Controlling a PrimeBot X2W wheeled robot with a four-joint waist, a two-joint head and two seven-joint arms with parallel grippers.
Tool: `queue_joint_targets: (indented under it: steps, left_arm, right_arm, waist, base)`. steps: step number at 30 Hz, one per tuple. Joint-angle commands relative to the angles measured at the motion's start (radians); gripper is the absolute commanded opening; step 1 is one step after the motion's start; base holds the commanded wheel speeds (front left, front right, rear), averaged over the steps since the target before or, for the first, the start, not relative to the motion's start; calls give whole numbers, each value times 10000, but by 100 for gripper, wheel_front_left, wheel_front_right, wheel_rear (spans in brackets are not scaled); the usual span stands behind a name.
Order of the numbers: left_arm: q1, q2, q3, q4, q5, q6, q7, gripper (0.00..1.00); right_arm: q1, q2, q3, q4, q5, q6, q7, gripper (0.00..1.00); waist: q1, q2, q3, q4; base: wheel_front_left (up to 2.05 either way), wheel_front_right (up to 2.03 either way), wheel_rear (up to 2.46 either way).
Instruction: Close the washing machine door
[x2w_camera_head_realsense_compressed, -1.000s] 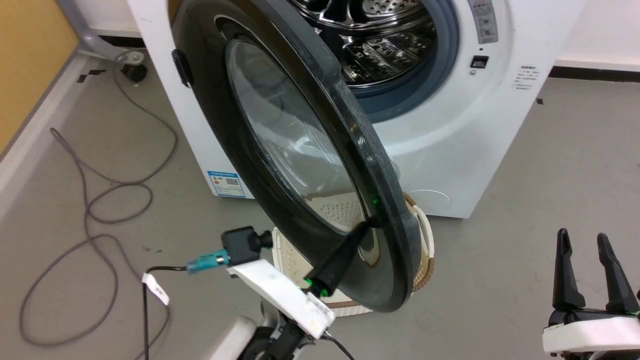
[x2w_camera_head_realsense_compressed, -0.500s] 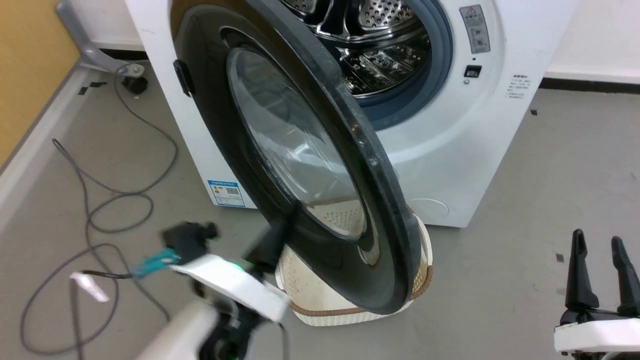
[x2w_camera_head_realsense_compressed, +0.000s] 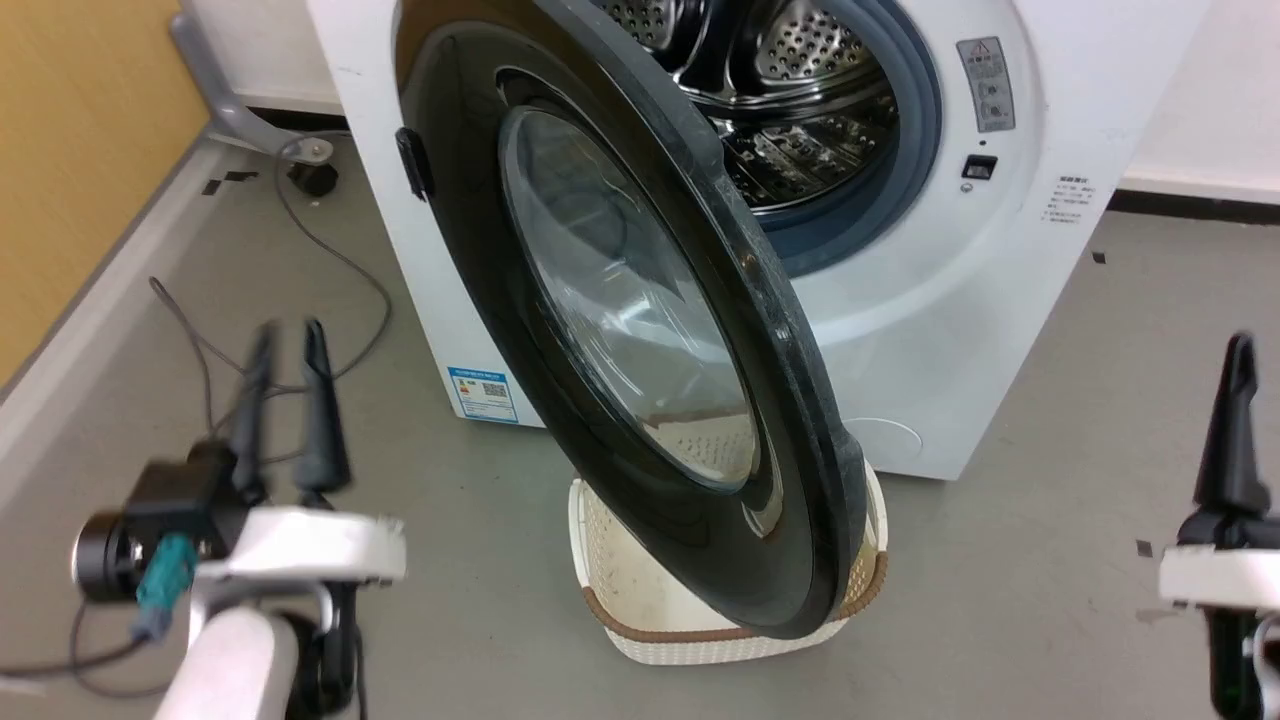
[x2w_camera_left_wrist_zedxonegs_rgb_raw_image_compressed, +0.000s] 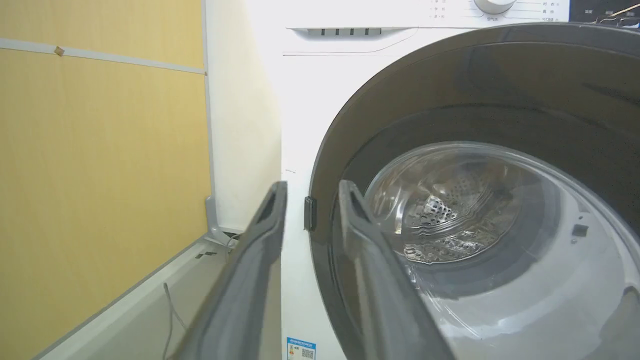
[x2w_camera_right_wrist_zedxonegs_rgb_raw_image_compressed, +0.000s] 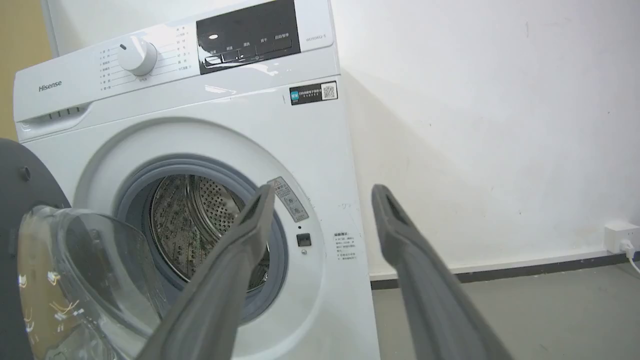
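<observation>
The washing machine door (x2w_camera_head_realsense_compressed: 620, 300) stands half open, swung out from the washing machine (x2w_camera_head_realsense_compressed: 900, 330). My left tool (x2w_camera_head_realsense_compressed: 289, 340) is empty, its fingers slightly apart, on the door's outer side, drawn back from it. The right tool (x2w_camera_right_wrist_zedxonegs_rgb_raw_image_compressed: 322, 195) is spread wide, empty, well aside.

Left pincer (x2w_camera_head_realsense_compressed: 290, 335): long dark fingers on a white wrist, pointing up, narrowly parted.
Right pincer (x2w_camera_right_wrist_zedxonegs_rgb_raw_image_compressed: 322, 192): long dark fingers upright, spread wider apart.

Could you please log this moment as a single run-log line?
washing machine door: open, above basket | left gripper: open, off door | right gripper: open, off door | task: not done
</observation>
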Motion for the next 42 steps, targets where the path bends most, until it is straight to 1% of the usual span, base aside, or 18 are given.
queue_joint_targets:
  steps: [1,3,5,6,7,8,13,17,20,24,29,32,36,38,42]
  left_arm:
    - [302,-102,145,-93,200,110,-40,100]
    - [666,-147,333,-237,684,215,-40,100]
    - [1014,-272,502,-329,930,213,-40,100]
    - [1171,-331,584,-377,1024,171,-40,100]
    - [1322,-392,661,-406,1112,124,-40,100]
    - [1463,-459,750,-442,1186,68,-40,100]
    - [2043,-780,1066,-569,1639,-296,-41,100]
    - [2357,-1017,1166,-455,1947,-641,-41,100]
    - [2514,-1213,1239,-324,2159,-786,-41,100]
    - [2637,-1435,1330,-186,2388,-966,-41,100]
    - [2682,-1635,1457,-20,2585,-1190,-41,100]
    - [2684,-1742,1555,3,2682,-1267,-41,100]
    - [2667,-1861,1679,19,2787,-1354,-41,100]
    - [2666,-1912,1738,12,2838,-1385,-41,100]
    - [2673,-1999,1845,-15,2923,-1443,-41,100]
  right_arm:
    - [-205,1,-26,-135,-70,8,-46,100]
    - [-423,1,-22,-346,-141,8,-46,100]
    - [-642,1,101,-572,-217,8,-46,100]
    - [-779,1,159,-749,-240,8,-46,49]
    - [-909,1,216,-951,-202,8,-46,9]
    - [-1013,1,362,-1151,-115,8,-46,0]
    - [-1439,1,1328,-2138,474,8,-46,0]
    - [-1651,-10,2498,-2727,812,8,-46,0]
    - [-1752,-374,3589,-3019,1035,8,-46,0]
    - [-1819,-1154,5242,-3217,1450,8,-46,0]
    - [-1864,-2211,7137,-3085,1682,8,-46,0]
    - [-1882,-2685,8193,-2875,1647,8,-46,0]
    - [-1702,-2982,9210,-2359,1806,8,-46,0]
    - [-1620,-3200,9675,-2058,1629,8,-46,0]
    - [-1275,-3428,10300,-1355,1637,8,-46,0]
  waist:
    - [0,0,-47,51]
    - [0,0,-82,108]
    - [0,0,-107,170]
    - [0,0,-113,195]
    - [0,0,-123,226]
    - [0,0,-134,256]
    - [0,0,-179,409]
    - [0,0,-229,511]
    - [0,0,-271,566]
    - [0,0,-305,592]
    - [0,0,-293,509]
    - [0,0,-263,420]
    - [0,0,-216,293]
    - [0,0,-202,231]
    - [0,0,-156,97]
  base:
    - [0,0,0]
    - [0,0,0]
    - [0,0,0]
    - [0,0,0]
    - [0,0,0]
    - [0,0,0]
    - [0,0,0]
    - [0,0,0]
    - [0,0,0]
    - [0,0,0]
    - [0,0,0]
    - [0,0,0]
    - [0,0,0]
    - [0,0,0]
    - [0,0,0]
